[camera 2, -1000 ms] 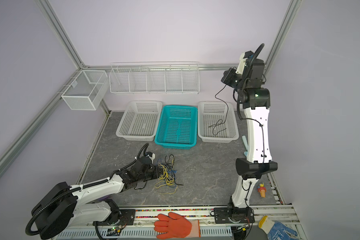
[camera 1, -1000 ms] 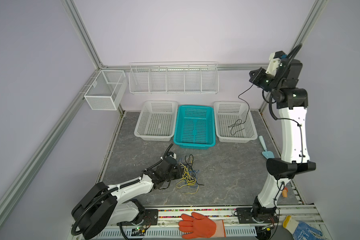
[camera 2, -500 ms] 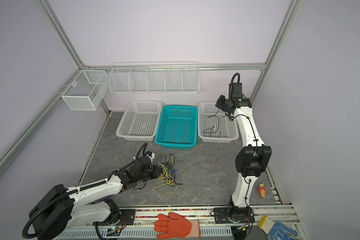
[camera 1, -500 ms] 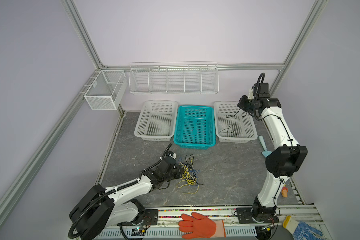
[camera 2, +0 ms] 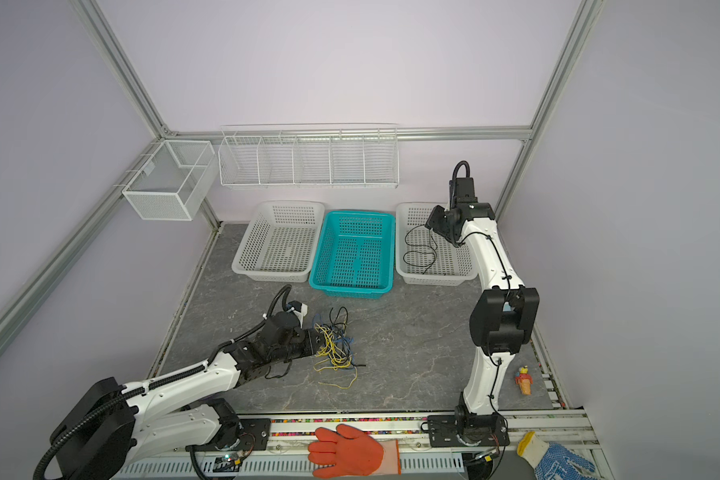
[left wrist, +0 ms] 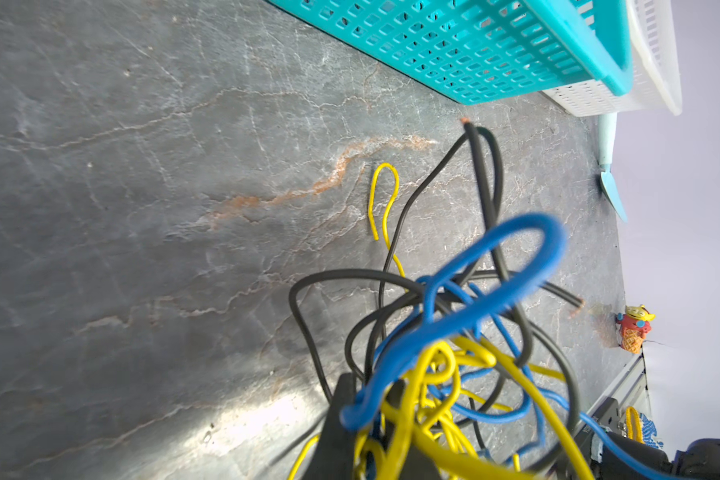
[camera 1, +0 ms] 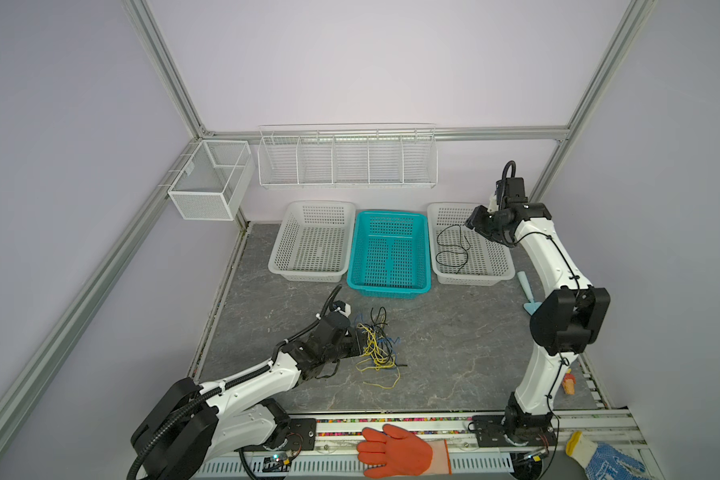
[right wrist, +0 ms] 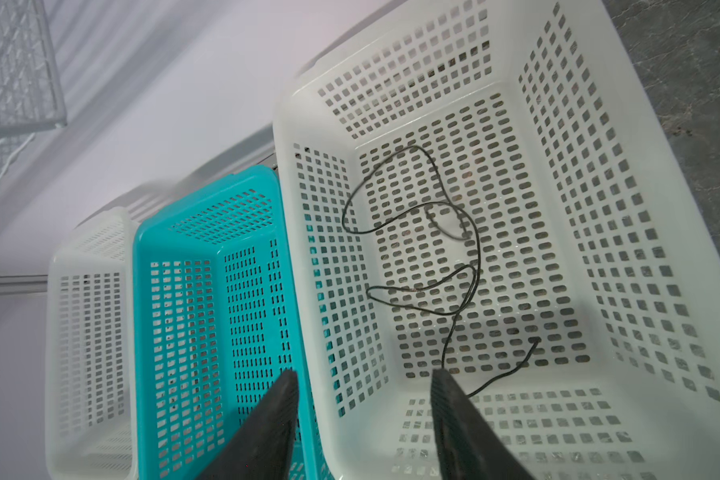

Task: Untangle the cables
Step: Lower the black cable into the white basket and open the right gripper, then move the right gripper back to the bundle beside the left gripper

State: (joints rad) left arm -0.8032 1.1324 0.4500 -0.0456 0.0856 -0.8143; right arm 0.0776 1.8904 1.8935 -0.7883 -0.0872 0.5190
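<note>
A tangle of thin yellow, black and blue cables lies on the grey table. My left gripper sits low at the tangle's left edge, shut on several strands. In the left wrist view the left gripper is wrapped in blue and yellow loops of the cables. A single black cable lies loose in the right white basket. My right gripper hovers open over that basket's back right, holding nothing.
A teal basket and a left white basket stand beside the right one. A teal spatula and a small toy lie at the right edge. Gloves rest on the front rail. A wire rack hangs behind.
My right arm came down from high up to just over the right basket and its jaws opened. The black cable dropped from them into the basket. The left arm stayed put.
</note>
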